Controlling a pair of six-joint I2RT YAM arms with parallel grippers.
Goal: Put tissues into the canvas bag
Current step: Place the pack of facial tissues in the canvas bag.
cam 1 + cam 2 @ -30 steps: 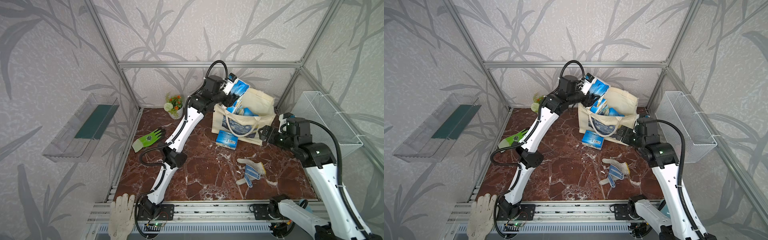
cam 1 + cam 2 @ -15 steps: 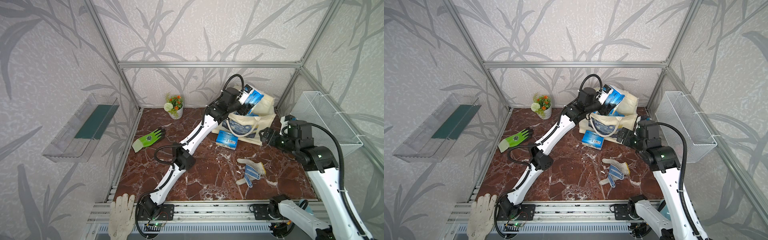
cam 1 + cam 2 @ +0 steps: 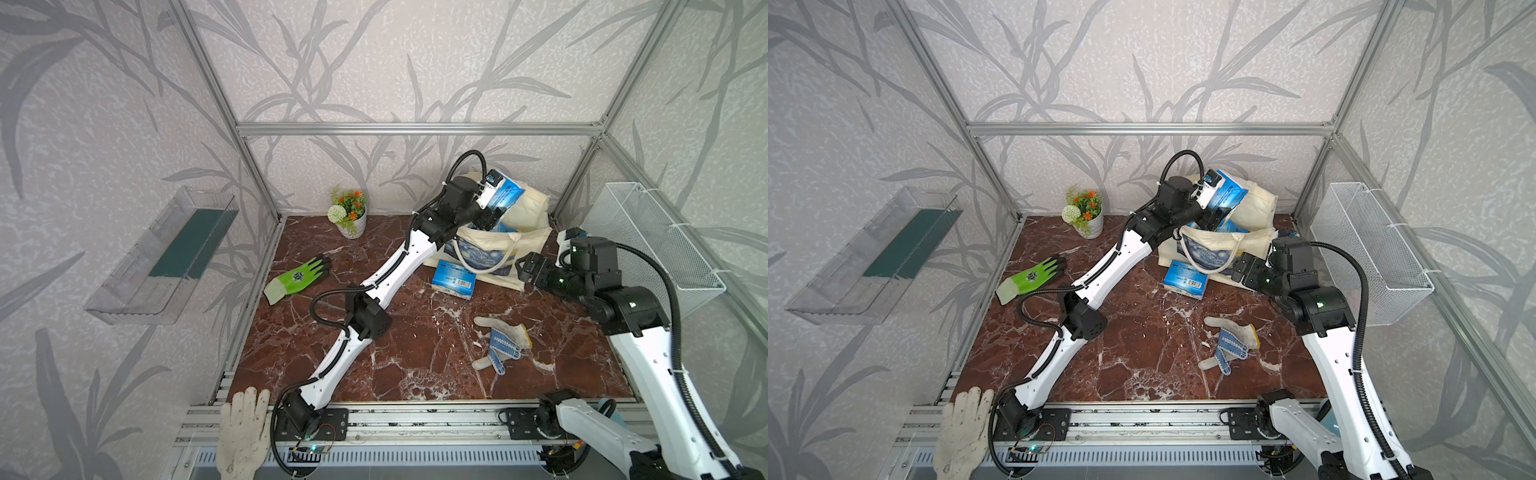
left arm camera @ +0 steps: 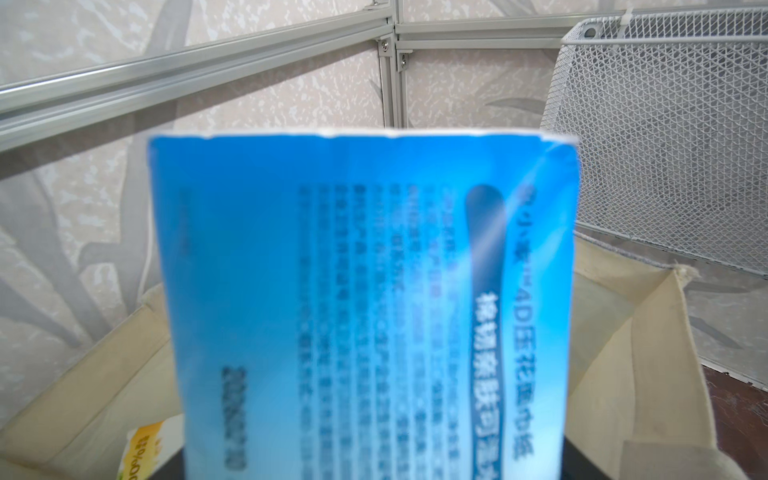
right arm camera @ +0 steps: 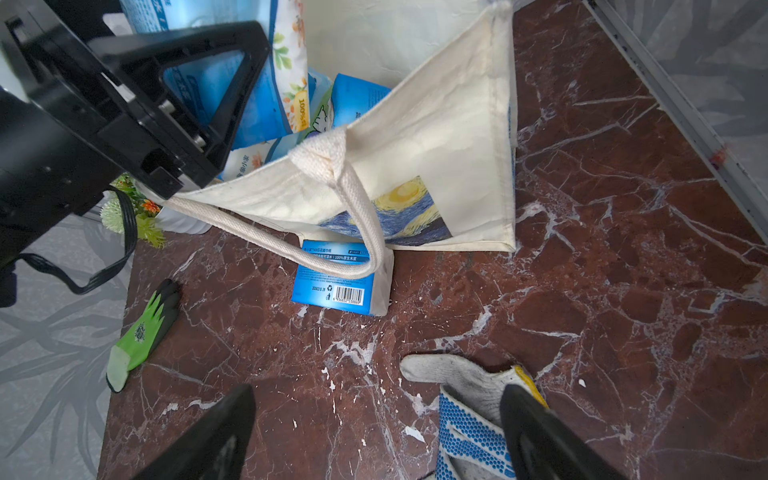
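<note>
One white cotton glove (image 3: 243, 424) lies nearest, on the front rail.

Next, on the red marble bench (image 3: 415, 332): a white glove with blue dots (image 3: 498, 340). The right jaws hover near it, spread wide and empty.

One blue plastic-wrapped tissue pack (image 3: 453, 280) lies loose, touching the front of the cream canvas bag with blue swirl print (image 3: 534, 240), under its white rope handle (image 5: 361, 216). A green-and-black glove (image 3: 299, 276) lies well apart.

Several stowed packs (image 5: 357, 99) show in the bag's mouth.

Changed in the last second: the left jaws have carried a second blue tissue pack (image 3: 505, 194) from the bag's side to above its opening. Whether they clamp it or are loosening cannot be told. Judgement: release is due; the loose pack then remains, and the drooping handle may hinder that pickup.

Farthest: a small flower pot (image 3: 351, 216) and a white wire mesh basket (image 3: 652, 241).
</note>
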